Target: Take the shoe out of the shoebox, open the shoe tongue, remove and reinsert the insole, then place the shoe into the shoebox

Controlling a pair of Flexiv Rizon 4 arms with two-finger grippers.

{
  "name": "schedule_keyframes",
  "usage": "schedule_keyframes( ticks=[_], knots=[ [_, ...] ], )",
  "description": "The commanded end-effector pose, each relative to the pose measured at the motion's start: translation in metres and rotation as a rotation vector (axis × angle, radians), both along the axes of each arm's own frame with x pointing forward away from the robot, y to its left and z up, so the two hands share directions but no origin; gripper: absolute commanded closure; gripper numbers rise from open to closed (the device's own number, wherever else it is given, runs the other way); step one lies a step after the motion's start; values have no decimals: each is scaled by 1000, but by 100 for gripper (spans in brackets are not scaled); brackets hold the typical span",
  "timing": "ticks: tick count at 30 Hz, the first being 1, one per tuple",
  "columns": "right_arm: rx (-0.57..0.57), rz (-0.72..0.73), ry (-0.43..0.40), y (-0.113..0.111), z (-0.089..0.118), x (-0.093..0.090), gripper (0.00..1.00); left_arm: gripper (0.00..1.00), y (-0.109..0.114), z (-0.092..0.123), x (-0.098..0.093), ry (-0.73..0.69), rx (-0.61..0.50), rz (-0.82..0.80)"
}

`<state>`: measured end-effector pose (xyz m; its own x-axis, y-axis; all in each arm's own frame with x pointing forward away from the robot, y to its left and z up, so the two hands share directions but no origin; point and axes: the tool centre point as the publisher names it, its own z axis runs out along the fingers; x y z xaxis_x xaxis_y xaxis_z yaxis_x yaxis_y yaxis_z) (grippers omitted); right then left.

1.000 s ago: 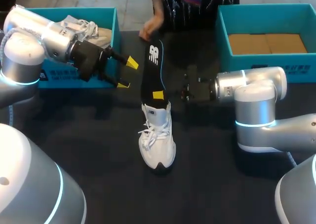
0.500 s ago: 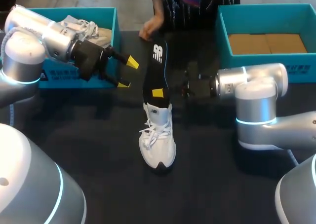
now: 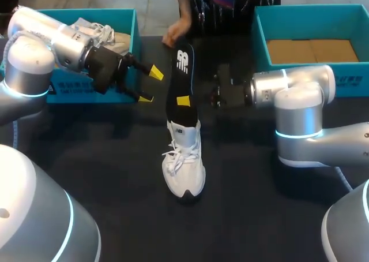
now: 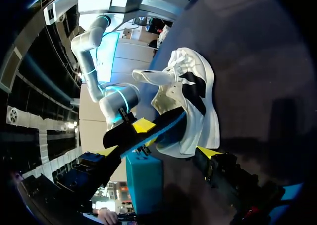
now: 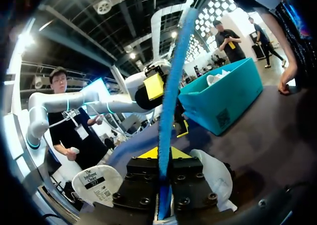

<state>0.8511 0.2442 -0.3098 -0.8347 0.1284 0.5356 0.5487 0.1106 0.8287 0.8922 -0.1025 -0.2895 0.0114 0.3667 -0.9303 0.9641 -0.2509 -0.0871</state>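
My right tool clamps the insole, whose length runs in line with the shoe on the tabletop, lower end at its collar, so I'd move along that axis; left tool hangs wide, farther off.

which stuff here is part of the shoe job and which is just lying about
Job: white sneaker, black insole in the right gripper, right shoebox, left shoebox with second sneaker inside it.
Lying about: person's hand near the insole.
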Motion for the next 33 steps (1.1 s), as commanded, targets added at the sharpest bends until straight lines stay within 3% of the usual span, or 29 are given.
schedule_keyframes(
  ticks=[1,33],
  knots=[
    [-11,29,19,4,-4,6,100,0,1,-1,-1,-1,-2,5],
    [-22,55,102,5,-28,-31,100,0,3,-3,-3,-2,4,2]
  ],
)
